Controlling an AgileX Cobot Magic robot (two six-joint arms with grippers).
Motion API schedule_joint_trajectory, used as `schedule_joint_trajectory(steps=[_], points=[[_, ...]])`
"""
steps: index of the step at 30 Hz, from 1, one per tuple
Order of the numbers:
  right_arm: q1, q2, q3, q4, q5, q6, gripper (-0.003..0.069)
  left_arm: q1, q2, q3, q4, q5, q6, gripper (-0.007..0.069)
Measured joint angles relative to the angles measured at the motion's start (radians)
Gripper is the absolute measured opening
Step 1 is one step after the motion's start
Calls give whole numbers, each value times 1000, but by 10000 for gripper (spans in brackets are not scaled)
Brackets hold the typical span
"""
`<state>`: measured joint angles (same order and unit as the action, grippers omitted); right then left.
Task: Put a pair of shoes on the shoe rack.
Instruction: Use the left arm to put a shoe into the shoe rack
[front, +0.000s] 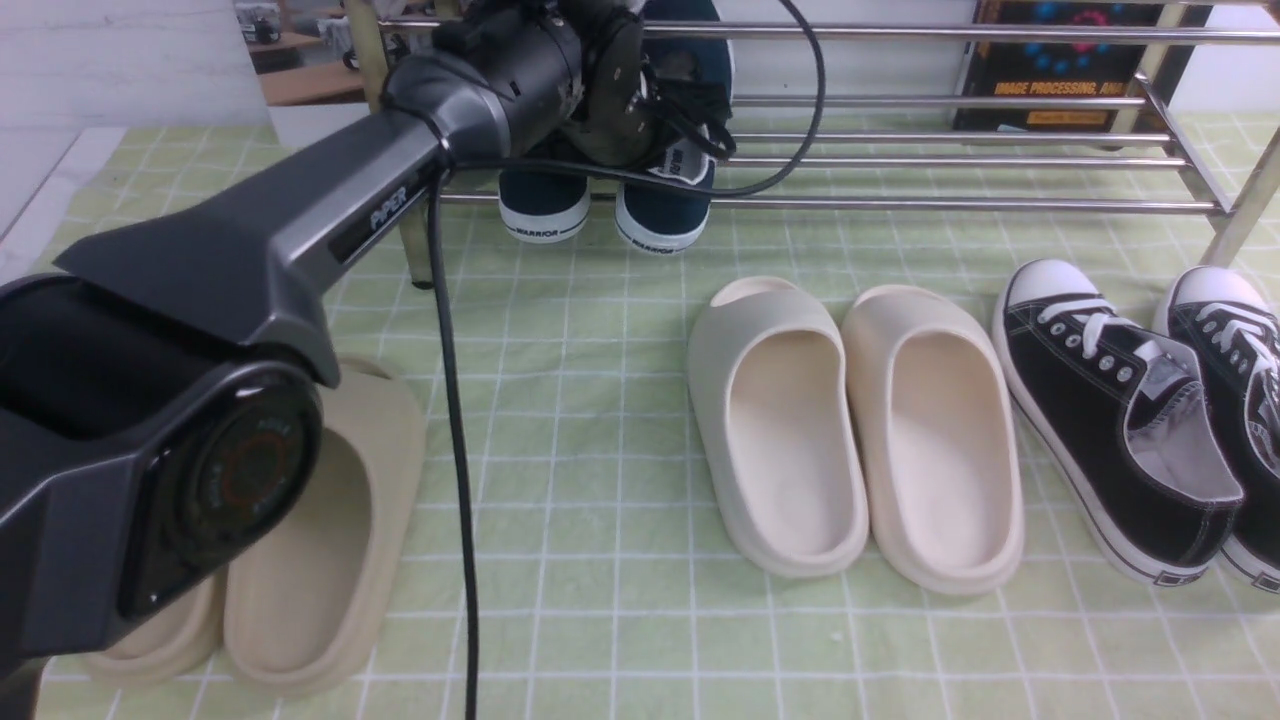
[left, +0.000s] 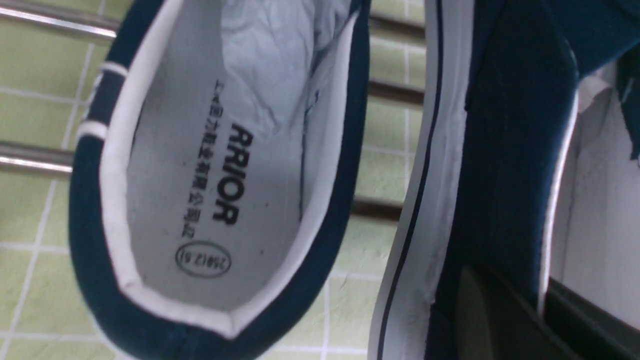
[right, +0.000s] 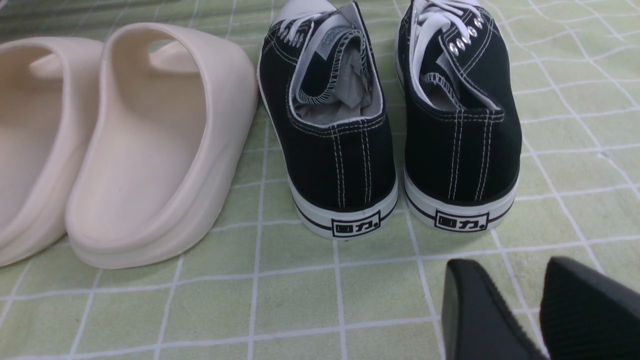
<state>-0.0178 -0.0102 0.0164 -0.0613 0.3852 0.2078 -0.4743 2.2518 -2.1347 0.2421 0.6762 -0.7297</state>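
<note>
as the front view shows it, the pair of shoes (front: 655, 205) lies at the left end of the shoe rack (front: 950, 205). toes point inward over the lower chrome bars and heels overhang the front bar, above the green checked worktop (front: 600, 450).

left hand (left: 542, 310): pressed together, pinching the canvas side wall of the held shoe (left: 500, 150) near the collar, one finger inside and one outside. cannot tell whether this shoe's full weight is on the bars yet. the other shoe (left: 220, 175) lies just beside it, opening up, with bars visible beneath.

right hand (right: 520, 300): fingers spread, nothing between them, low over the worktop behind the black lace-ups (right: 390, 150).

handling, judged:
- light shoe, so little load on the arm.
- canvas upper is soft. a thin pinch folds the wall, and the shoe hangs and tips from that one side.
- rubber sole is stiffer and grippy. chrome bars are round and smooth, so the sole should span at least two bars.
- crumpled paper in the toe gives the front some body.
- best hold: collar wall near the heel, where the bound edge stops the cloth slipping through.
</note>
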Motion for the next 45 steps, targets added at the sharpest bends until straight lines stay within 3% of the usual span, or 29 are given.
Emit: schedule_joint_trajectory(steps=[12, 20, 25, 28, 33, 39, 45], points=[[0, 0, 0, 0, 0, 0, 239, 0, 21, -1, 16, -26, -3, 55], [0, 0, 0, 0, 0, 0, 239, 0, 20, -15, 26, -49, -4, 230], [0, 0, 0, 0, 0, 0, 239, 0, 20, -88, 26, 64, 11, 269], [0, 0, 0, 0, 0, 0, 239, 0, 20, -133, 24, 157, 46, 253], [0, 0, 0, 0, 0, 0, 239, 0, 17, -232, 1, 368, 185, 147], [0, 0, 0, 0, 0, 0, 239, 0, -23, -263, -82, 405, 284, 52], [0, 0, 0, 0, 0, 0, 239, 0, -114, -267, -150, 427, 386, 24]])
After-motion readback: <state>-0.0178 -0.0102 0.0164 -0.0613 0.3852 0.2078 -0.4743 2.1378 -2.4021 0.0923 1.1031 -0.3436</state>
